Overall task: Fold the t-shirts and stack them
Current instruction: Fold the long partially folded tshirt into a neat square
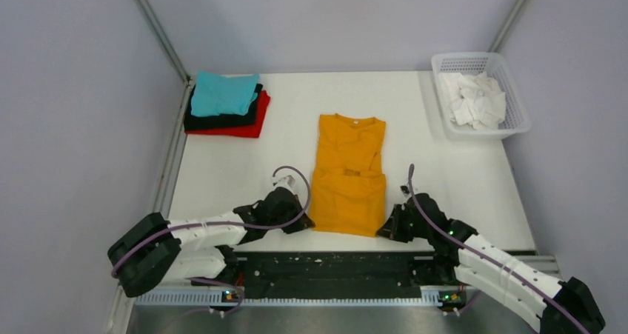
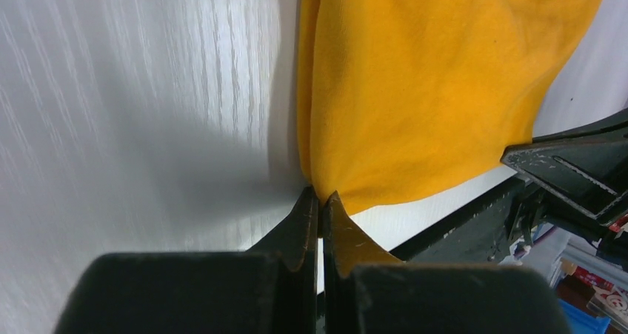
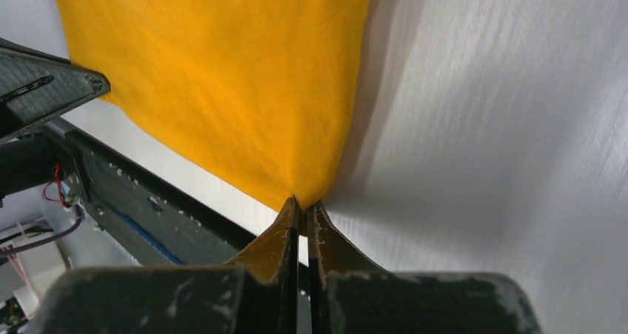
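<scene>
The mustard-orange t-shirt lies lengthwise in the middle of the white table, sleeves folded in, collar at the far end. My left gripper is shut on its near left corner; the left wrist view shows the tips pinching the orange cloth. My right gripper is shut on its near right corner; the right wrist view shows the tips pinching the cloth. A stack of folded tees stands at the far left: teal on top, black under it, red at the bottom.
A white mesh basket with crumpled white cloth stands at the far right. A black rail runs along the table's near edge between the arm bases. Grey walls enclose the table.
</scene>
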Robot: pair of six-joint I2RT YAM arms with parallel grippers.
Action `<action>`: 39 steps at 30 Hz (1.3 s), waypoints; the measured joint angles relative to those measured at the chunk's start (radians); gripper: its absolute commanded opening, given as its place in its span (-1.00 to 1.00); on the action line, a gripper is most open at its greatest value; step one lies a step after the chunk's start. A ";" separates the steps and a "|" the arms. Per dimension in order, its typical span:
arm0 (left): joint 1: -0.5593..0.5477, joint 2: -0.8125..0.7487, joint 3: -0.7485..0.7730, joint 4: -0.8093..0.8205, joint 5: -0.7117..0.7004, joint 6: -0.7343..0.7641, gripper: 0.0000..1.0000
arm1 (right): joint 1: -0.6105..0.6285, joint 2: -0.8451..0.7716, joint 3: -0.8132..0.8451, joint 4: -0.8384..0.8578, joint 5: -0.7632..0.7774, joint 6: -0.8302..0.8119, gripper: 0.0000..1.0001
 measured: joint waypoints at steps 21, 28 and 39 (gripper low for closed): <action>-0.068 -0.379 0.092 -0.330 -0.084 0.024 -1.00 | 0.003 -0.109 0.357 -0.370 -0.021 -0.069 -1.00; -0.072 -0.520 0.138 -0.436 -0.010 0.063 -1.00 | 0.004 -0.109 0.479 -0.455 -0.131 -0.107 -1.00; -0.077 -0.631 0.191 -0.509 -0.076 0.103 -1.00 | 0.004 -0.154 0.540 -0.494 -0.145 -0.110 -1.00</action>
